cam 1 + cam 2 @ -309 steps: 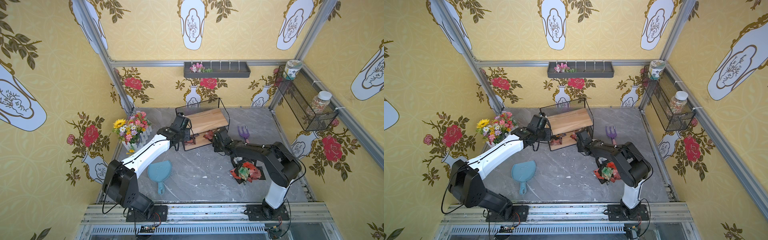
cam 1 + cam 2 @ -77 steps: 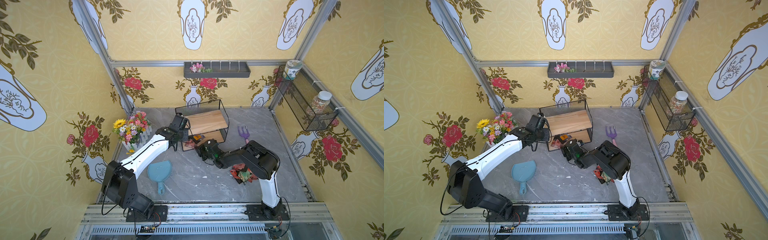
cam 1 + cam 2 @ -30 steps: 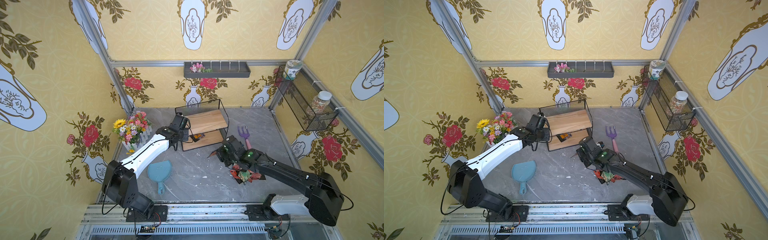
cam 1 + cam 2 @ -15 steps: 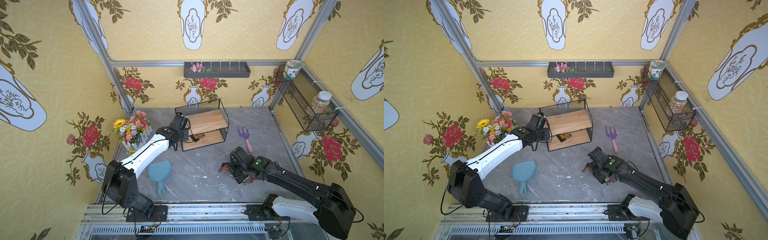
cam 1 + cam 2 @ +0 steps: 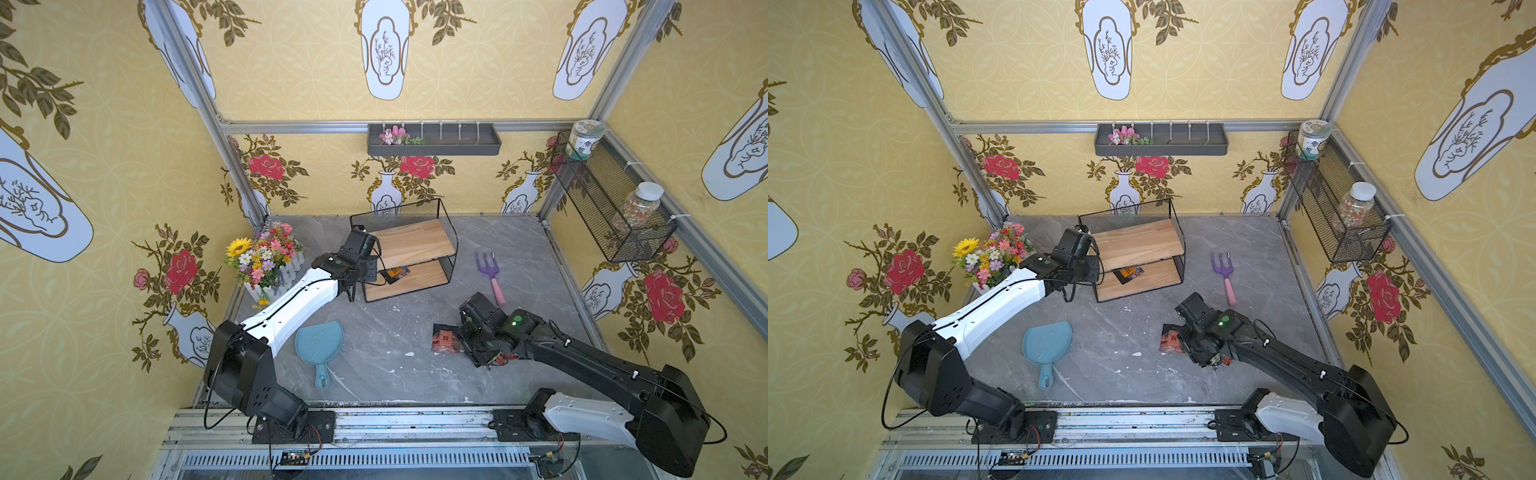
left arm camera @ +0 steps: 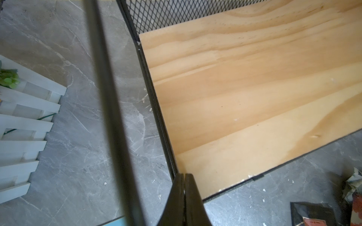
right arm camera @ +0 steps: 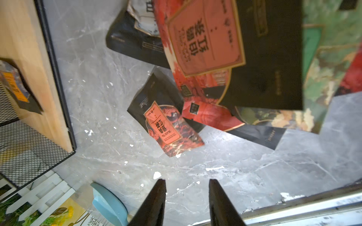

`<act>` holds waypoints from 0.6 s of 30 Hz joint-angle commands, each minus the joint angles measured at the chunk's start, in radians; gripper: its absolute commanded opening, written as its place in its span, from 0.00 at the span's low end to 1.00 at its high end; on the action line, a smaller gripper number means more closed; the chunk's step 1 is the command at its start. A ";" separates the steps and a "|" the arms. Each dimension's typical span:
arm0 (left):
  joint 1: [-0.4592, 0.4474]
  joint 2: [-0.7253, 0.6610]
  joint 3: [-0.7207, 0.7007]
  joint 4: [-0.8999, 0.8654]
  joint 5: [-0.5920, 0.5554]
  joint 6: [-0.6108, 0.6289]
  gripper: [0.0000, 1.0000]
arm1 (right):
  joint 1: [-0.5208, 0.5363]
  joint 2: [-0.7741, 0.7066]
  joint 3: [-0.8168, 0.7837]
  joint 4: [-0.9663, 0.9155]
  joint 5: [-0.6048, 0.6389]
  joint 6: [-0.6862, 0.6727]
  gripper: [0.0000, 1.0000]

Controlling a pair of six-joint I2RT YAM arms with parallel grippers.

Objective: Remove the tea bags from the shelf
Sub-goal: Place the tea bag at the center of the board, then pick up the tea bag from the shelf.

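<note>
The shelf [image 5: 411,243] stands at the back of the floor, and one black-and-orange tea bag [image 5: 397,273] lies on its lower board. That tea bag [image 7: 15,88] shows in the right wrist view too. Several more tea bags [image 5: 444,338] lie in a heap on the floor at the front right. My right gripper [image 7: 187,187] hovers low over that heap, open, with nothing between its fingers. A black-and-red sachet [image 7: 166,125] lies at the heap's edge. My left gripper [image 6: 184,175] is shut, its tips against the wire frame at the shelf's left side.
A flower bunch in a white fence pot [image 5: 264,259] stands left of the shelf. A blue dustpan lies front left, and a purple garden fork [image 5: 490,270] lies right of the shelf. A grey wall tray [image 5: 434,139] and a mesh basket with jars [image 5: 611,208] hang above.
My right arm swung from the shelf's front to the heap on the floor, and its jaws opened there. The left arm has not moved.
</note>
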 commanded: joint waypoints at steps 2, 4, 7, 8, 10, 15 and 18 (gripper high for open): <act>-0.001 0.014 0.002 -0.019 0.027 0.008 0.00 | 0.011 0.003 0.055 -0.037 0.059 -0.024 0.44; -0.001 0.014 0.002 -0.019 0.026 0.010 0.00 | 0.028 0.024 0.074 0.019 0.073 -0.036 0.43; -0.001 0.016 0.002 -0.020 0.025 0.009 0.00 | 0.043 0.082 0.049 0.259 0.046 -0.057 0.21; -0.001 0.016 0.002 -0.020 0.026 0.008 0.00 | 0.044 0.114 0.031 0.363 0.029 -0.057 0.12; -0.001 0.018 0.002 -0.019 0.025 0.008 0.00 | 0.048 0.203 0.016 0.604 0.012 -0.062 0.02; -0.001 0.019 0.003 -0.022 0.020 0.011 0.00 | 0.051 0.411 0.105 0.888 0.038 -0.094 0.00; -0.001 0.019 0.003 -0.024 0.020 0.011 0.00 | 0.045 0.538 0.140 1.050 0.046 -0.062 0.00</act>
